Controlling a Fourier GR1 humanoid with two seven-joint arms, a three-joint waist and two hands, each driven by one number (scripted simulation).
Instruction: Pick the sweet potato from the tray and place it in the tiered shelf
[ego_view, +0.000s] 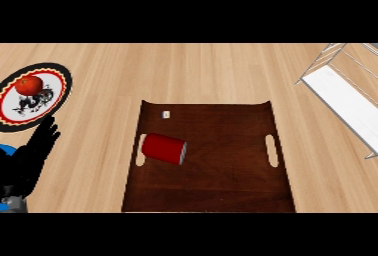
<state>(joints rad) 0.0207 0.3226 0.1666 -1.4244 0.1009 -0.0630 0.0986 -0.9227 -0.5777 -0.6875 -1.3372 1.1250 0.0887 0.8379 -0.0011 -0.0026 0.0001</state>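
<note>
Left hand (33, 155) upright at the lower-left edge, fingers (49, 125) straight and empty, beside the plate (59, 95).

A tray (221, 175) lies at the middle of the counter (184, 70). On the tray's 9 o'clock side a can (164, 148) lies tipped over; a small tag (166, 114) sits at 11 o'clock. A plate (22, 107) bearing an apple (29, 85) lies at 10 o'clock from the tray, the tiered shelf (347, 102) at 2 o'clock. The left hand (33, 155) rests at 9 o'clock, just before the plate.

Head cam only, steep down onto counter (199, 70).
</note>
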